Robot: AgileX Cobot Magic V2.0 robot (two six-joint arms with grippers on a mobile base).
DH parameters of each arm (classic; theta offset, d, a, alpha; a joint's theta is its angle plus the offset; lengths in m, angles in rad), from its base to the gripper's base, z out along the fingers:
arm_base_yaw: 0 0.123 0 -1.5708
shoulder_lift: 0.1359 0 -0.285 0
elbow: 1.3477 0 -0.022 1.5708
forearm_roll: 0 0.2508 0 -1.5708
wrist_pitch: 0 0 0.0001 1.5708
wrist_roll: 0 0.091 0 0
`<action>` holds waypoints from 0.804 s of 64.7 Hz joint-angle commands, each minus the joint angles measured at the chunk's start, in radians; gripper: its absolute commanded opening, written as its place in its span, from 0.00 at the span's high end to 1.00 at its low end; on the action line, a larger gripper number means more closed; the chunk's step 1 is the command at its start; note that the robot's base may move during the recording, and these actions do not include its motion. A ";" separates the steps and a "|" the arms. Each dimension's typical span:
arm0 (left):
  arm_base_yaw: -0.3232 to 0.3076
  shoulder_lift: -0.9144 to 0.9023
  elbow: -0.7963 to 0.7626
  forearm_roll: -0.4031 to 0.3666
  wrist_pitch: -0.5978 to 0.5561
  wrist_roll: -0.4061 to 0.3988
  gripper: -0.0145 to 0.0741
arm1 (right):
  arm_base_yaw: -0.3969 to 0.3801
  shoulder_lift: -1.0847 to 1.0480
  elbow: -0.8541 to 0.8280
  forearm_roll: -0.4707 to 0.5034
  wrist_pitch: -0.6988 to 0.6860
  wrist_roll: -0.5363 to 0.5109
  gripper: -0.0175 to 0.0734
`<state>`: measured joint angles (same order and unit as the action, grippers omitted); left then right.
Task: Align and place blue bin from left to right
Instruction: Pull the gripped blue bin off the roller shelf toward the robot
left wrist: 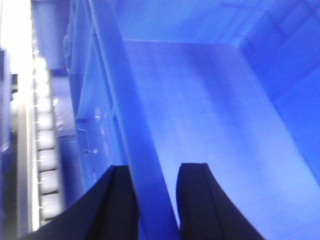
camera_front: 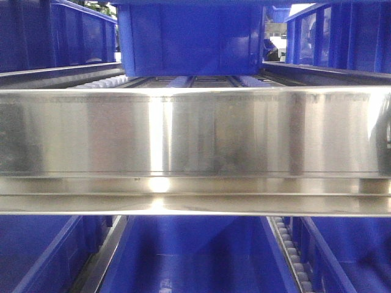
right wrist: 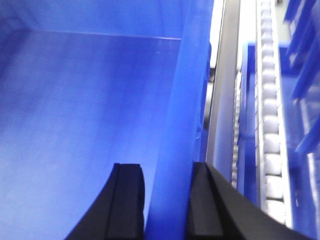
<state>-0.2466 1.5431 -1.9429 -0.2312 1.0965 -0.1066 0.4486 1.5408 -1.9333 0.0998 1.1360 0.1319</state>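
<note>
Blue bin [camera_front: 192, 36] sits mid-shelf on the rack's rollers [camera_front: 250, 80], behind the steel front rail [camera_front: 195, 131] and flanked by navy bins [camera_front: 55, 33]. Placement looks nearly done; final squaring and release are left. Only the wrist views show the grip: left gripper [left wrist: 152, 170] and right gripper [right wrist: 164, 167] each pinch a side wall. The front view shows neither gripper.

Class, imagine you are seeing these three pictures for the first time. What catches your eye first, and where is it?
First comes the shiny steel beam, which spans the whole front view. The blue bin stands just behind it, top centre. In the wrist views, the left hand and the right hand each pinch a side wall of the bin, black against bright blue at the bottom of the picture.
</note>
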 commanded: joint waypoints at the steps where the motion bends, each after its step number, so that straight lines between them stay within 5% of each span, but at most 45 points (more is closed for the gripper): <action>1: -0.007 -0.021 -0.016 -0.048 -0.067 0.017 0.96 | 0.003 -0.027 -0.009 0.026 -0.100 -0.022 0.98; 52: -0.007 -0.021 -0.016 -0.044 -0.069 0.017 0.96 | 0.003 -0.027 -0.009 0.026 -0.097 -0.022 0.98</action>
<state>-0.2466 1.5431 -1.9429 -0.2338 1.0965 -0.1085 0.4486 1.5410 -1.9315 0.0985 1.1360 0.1319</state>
